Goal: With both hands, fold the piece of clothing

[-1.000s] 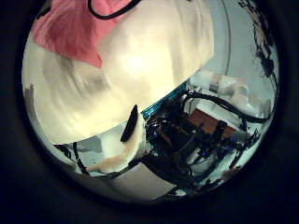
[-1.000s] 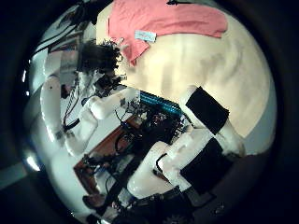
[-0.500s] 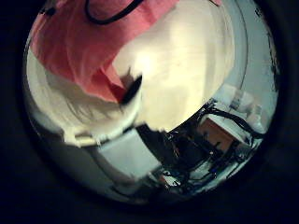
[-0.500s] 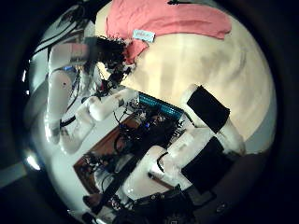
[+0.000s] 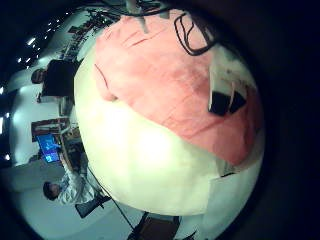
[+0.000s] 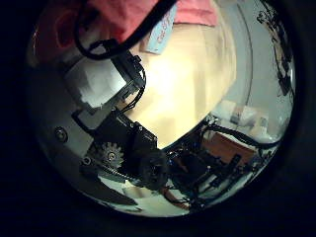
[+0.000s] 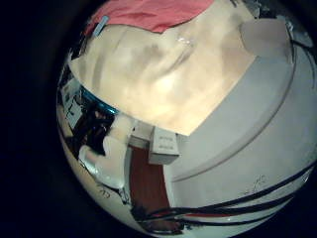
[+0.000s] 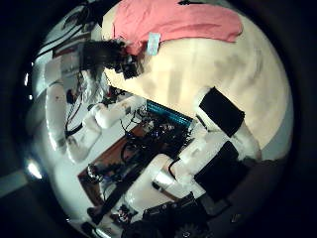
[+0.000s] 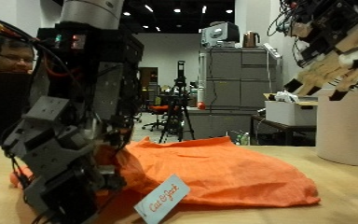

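Left robot hand low at the shirt's edge, grip unclear; right robot hand raised, fingers spread.
Shirt lies flat on worktop; pinch both corners before lifting.

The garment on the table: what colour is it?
Orange garment, plain, with a pale tag; clearest in the outside view.

The outside view sits low at table level, close to the orange garment. The left palm views hover near that garment. The right palm views see it from farther off.
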